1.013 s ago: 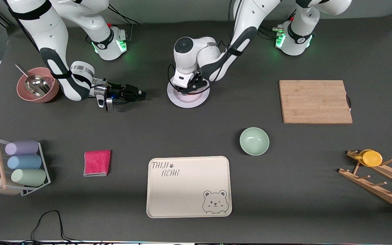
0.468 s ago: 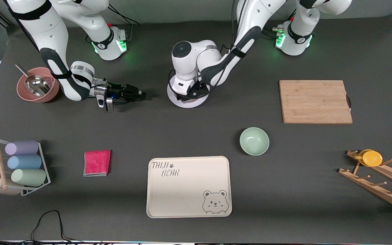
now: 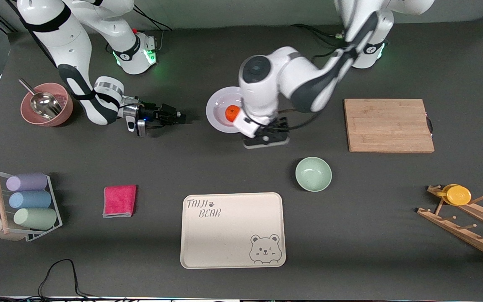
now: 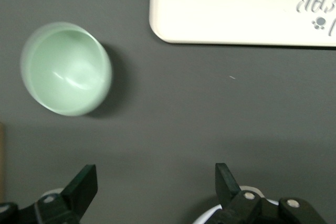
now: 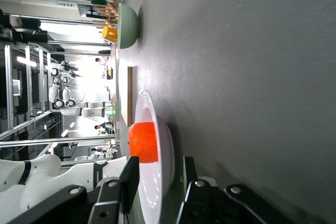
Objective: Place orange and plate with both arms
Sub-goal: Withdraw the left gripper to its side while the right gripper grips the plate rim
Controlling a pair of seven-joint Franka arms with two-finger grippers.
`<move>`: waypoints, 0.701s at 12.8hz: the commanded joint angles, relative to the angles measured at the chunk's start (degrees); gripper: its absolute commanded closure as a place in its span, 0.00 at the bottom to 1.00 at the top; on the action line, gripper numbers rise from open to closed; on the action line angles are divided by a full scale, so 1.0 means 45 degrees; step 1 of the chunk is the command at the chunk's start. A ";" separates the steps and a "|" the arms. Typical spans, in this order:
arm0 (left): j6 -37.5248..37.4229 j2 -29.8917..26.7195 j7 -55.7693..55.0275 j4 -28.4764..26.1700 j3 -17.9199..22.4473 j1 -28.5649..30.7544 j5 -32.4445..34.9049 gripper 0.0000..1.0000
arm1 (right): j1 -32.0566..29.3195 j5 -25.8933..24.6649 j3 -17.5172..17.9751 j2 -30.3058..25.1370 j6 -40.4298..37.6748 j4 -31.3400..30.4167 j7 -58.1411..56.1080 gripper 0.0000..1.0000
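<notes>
The orange (image 3: 232,111) lies in the white plate (image 3: 215,110), midway along the table on the robots' side. My left gripper (image 3: 266,139) is open and empty over bare table beside the plate, between it and the green bowl; its wrist view (image 4: 156,179) shows only table between the fingers. My right gripper (image 3: 181,118) is low and level, open, pointing at the plate's rim from the right arm's end, a short gap away. In the right wrist view the gripper (image 5: 159,174) has its fingers on either side of the plate's rim line (image 5: 167,150), with the orange (image 5: 143,142) above.
A mint-green bowl (image 3: 313,173) and a cream bear tray (image 3: 233,230) lie nearer the front camera. A wooden board (image 3: 388,125) is toward the left arm's end. A pink bowl with a scoop (image 3: 46,105), a pink cloth (image 3: 119,200) and a roll rack (image 3: 25,205) are toward the right arm's end.
My left gripper rose off the plate and moved toward the green bowl, leaving the orange on the plate. My right gripper crept slightly toward the plate.
</notes>
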 commanded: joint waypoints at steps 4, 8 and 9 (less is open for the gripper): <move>-0.2223 -0.3023 0.5487 -0.0193 -0.0100 0.4133 -0.1197 0.00 | 0.0210 0.2203 0.1288 0.0517 0.0045 0.0070 -0.1110 0.59; -0.3942 -0.4313 0.8444 -0.0193 -0.0023 0.6359 -0.1585 0.00 | 0.0833 0.3023 0.1348 0.0752 0.0065 0.0110 -0.1578 0.59; -0.4022 -0.4606 0.9309 -0.0270 0.0094 0.7003 -0.1801 0.00 | 0.0893 0.3200 0.1348 0.0945 0.0084 0.0168 -0.1754 0.59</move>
